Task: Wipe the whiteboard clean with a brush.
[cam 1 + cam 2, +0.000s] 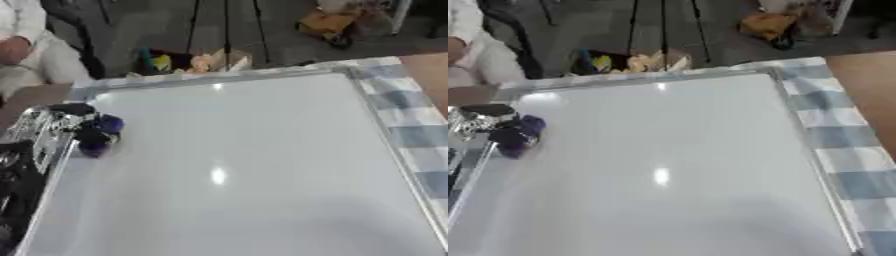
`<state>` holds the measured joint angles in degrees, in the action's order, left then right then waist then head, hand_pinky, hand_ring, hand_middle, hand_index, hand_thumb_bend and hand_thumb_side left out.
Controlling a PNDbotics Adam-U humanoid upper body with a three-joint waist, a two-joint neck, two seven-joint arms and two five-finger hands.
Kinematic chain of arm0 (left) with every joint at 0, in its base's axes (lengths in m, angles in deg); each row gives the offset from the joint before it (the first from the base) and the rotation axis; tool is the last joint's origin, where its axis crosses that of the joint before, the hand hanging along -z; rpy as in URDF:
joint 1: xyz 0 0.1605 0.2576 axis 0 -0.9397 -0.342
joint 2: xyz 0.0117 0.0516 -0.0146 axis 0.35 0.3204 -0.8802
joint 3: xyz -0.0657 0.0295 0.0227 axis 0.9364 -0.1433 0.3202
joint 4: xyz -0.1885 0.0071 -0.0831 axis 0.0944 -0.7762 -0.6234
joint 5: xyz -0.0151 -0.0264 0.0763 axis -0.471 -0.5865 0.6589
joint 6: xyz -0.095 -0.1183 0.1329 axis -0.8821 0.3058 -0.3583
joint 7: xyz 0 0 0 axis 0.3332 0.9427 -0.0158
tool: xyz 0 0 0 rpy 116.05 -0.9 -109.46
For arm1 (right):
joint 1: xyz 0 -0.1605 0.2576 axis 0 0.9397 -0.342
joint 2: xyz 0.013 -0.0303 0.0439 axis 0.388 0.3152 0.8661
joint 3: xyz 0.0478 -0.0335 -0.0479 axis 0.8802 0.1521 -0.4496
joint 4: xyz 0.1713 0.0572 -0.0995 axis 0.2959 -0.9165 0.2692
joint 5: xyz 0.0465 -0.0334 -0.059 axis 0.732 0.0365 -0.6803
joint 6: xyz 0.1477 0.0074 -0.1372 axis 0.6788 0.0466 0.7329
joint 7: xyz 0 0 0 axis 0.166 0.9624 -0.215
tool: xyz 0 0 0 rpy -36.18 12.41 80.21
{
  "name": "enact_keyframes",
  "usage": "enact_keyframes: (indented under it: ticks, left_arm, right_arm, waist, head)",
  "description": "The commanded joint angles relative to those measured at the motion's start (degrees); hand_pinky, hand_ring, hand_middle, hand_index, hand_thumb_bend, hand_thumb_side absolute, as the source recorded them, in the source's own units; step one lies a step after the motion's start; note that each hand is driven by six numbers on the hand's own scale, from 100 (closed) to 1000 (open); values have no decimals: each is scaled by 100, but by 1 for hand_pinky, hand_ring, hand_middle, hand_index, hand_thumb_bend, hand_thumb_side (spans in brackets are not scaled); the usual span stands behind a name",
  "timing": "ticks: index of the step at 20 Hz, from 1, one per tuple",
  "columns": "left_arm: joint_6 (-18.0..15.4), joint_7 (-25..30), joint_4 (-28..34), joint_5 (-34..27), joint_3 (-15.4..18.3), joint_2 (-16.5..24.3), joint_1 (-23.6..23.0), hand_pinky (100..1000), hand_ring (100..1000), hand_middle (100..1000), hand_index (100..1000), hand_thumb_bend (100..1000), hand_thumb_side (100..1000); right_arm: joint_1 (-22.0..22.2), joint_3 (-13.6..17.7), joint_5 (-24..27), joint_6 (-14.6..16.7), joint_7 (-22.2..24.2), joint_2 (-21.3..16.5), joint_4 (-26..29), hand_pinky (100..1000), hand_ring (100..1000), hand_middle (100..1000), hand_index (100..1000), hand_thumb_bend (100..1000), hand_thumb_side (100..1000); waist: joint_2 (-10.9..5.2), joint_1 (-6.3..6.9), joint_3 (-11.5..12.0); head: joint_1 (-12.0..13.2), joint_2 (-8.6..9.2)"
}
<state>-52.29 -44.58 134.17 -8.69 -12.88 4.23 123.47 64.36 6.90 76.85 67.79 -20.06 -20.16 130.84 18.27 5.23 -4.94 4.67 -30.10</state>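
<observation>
Glossy white whiteboard, left robot hand curled round dark blue brush

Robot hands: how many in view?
1. The left hand is at the whiteboard's left edge, curled round a dark blue brush. The right hand shows in neither view.

No text, label, brand, number or sign can be read anywhere. The large white rectangular whiteboard with a silver metal frame carries no legible writing, only glare spots. The blue-and-white checked cloth under it shows a plain pattern with no lettering. The small dark purple-blue brush at the board's left edge bears no mark that can be made out. The cluttered coloured items on the floor beyond the desk are too blurred to read.
</observation>
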Motion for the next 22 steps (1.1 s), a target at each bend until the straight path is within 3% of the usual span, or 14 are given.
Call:
enact_keyframes:
  ticks: [1, 22]
  left_arm:
    - [-90, 36, 29, 42, -107, -83, 62, 736, 681, 379, 317, 100, 769]
    - [-445, 265, 331, -200, -352, -468, 197, 727, 643, 348, 296, 100, 770]
  right_arm:
    - [-34, 45, 48, -18, -2, -69, 86, 832, 845, 588, 909, 100, 944]
    - [-71, 56, 114, -89, 33, -83, 86, 833, 846, 587, 910, 100, 945]
  waist:
    - [-90, -30, -23]
    - [-91, 3, -49]
  head:
    - [27, 43]
    - [58, 19]
